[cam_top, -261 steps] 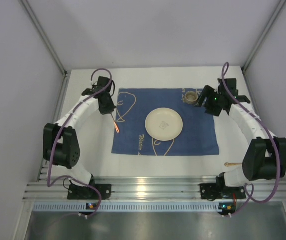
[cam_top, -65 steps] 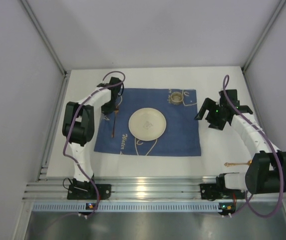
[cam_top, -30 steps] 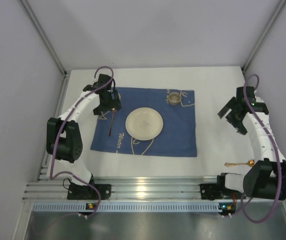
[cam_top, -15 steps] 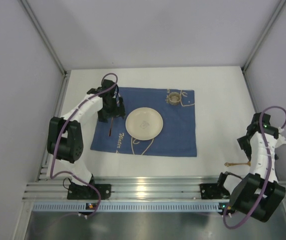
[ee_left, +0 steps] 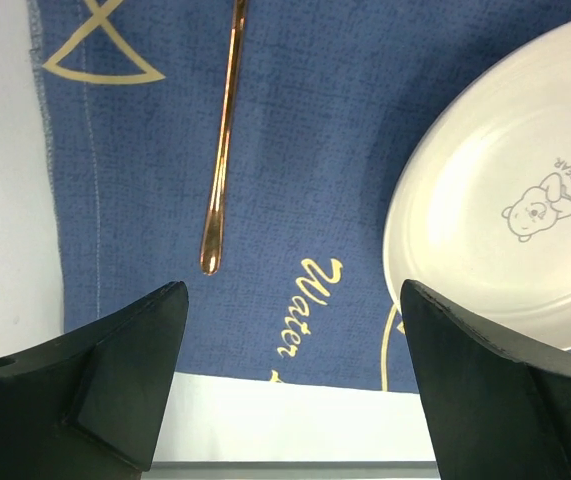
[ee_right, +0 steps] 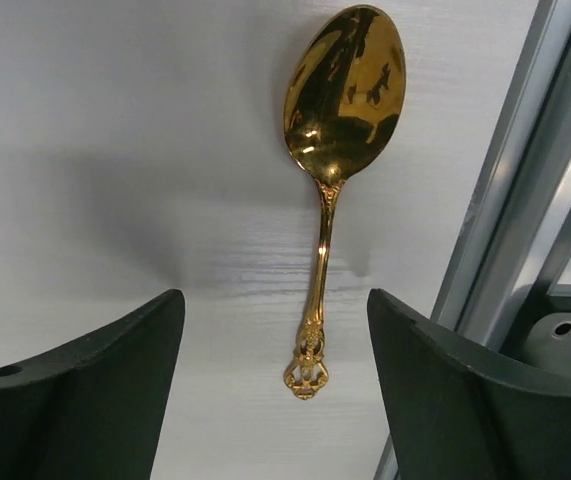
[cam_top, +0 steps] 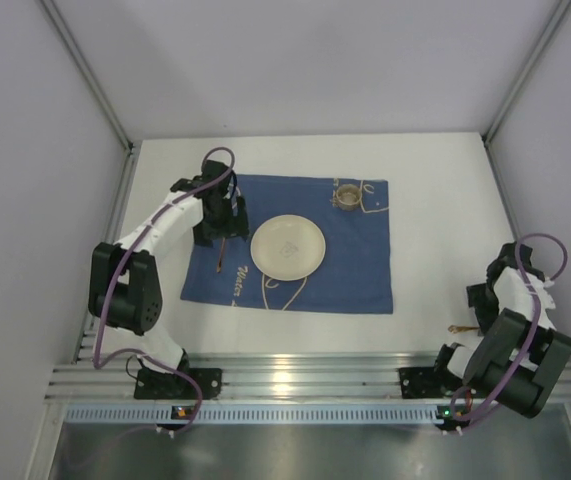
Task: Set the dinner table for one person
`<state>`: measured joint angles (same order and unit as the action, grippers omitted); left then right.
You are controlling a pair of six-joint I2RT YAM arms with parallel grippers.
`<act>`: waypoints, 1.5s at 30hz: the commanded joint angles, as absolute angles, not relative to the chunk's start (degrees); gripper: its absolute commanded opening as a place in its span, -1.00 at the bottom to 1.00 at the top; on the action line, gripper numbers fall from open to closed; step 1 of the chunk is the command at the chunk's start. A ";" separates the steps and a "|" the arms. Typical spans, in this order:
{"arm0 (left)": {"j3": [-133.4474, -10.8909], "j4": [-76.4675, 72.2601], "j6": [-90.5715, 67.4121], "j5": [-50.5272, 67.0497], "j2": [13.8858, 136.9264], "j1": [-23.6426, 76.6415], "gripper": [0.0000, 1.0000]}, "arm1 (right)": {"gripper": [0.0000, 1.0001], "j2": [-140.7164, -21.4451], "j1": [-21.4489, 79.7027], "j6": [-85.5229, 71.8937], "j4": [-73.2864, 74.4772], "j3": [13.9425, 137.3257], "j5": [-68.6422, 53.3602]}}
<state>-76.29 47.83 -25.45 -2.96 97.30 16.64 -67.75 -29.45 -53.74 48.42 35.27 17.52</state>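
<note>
A blue placemat (cam_top: 355, 270) lies on the white dinner table (cam_top: 435, 200). On it are a cream plate (cam_top: 288, 247) and a small cup (cam_top: 346, 196). A copper utensil (ee_left: 223, 140) rests on the mat left of the plate (ee_left: 505, 220). My left gripper (ee_left: 293, 300) hovers open above the mat's left side, holding nothing. A gold spoon (ee_right: 325, 200) lies on the bare table at the near right (cam_top: 458, 328). My right gripper (ee_right: 275, 300) is low over it and open. The spoon's ornate handle end sits between the fingers, untouched.
An aluminium rail (ee_right: 505, 250) runs right beside the spoon along the table's near edge (cam_top: 315, 380). Grey enclosure walls stand on the left, right and far sides. The right arm is folded back tightly over its base (cam_top: 510, 350).
The right arm swung from the far right back to the near right corner and came down over the gold spoon, its jaws staying open. The left gripper opened wide and shifted a little.
</note>
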 commanded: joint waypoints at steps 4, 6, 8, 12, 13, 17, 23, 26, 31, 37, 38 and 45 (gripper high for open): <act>-74.71 49.04 -25.14 -6.94 94.04 16.70 0.84 | 0.25 -68.38 -31.82 -55.63 39.38 32.96 17.22; -74.53 48.69 -25.14 -7.29 93.87 16.70 0.84 | 0.17 -68.20 -31.82 -55.81 37.54 32.26 16.88; -74.18 48.60 -25.14 -8.69 93.78 16.70 0.84 | 0.05 -68.38 -31.82 -55.99 36.30 31.38 16.44; -74.18 49.04 -24.26 -10.89 94.04 16.70 0.83 | -0.13 -69.26 -31.82 -55.46 33.32 30.32 17.23; -74.09 49.04 -24.17 -11.25 94.04 16.70 0.83 | -0.21 -69.61 -31.82 -55.20 32.09 30.06 17.40; -74.00 49.04 -24.08 -11.51 94.22 16.70 0.83 | -0.62 -71.45 -31.82 -52.48 27.96 29.97 15.21; -73.21 48.87 -25.40 -11.08 94.48 16.70 0.82 | -1.00 -77.25 -29.01 -49.05 26.10 34.09 12.04; -73.30 48.69 -25.66 -11.34 94.22 16.70 0.82 | -1.00 -76.73 -23.40 -48.69 27.94 38.04 14.49; -74.09 49.04 -26.45 -11.69 93.78 16.70 0.82 | -1.00 -76.11 -12.23 -48.43 33.04 48.04 17.31; -74.71 49.13 -27.86 -11.86 92.55 16.70 0.83 | -1.00 -74.44 3.23 -48.08 36.73 59.39 20.39; -74.79 49.22 -28.21 -11.95 92.29 16.70 0.84 | -1.00 -74.79 5.17 -48.08 37.26 60.46 20.48; -73.39 49.48 -30.67 -14.58 88.69 16.70 0.96 | -1.00 -85.68 26.86 -42.29 34.81 67.49 16.79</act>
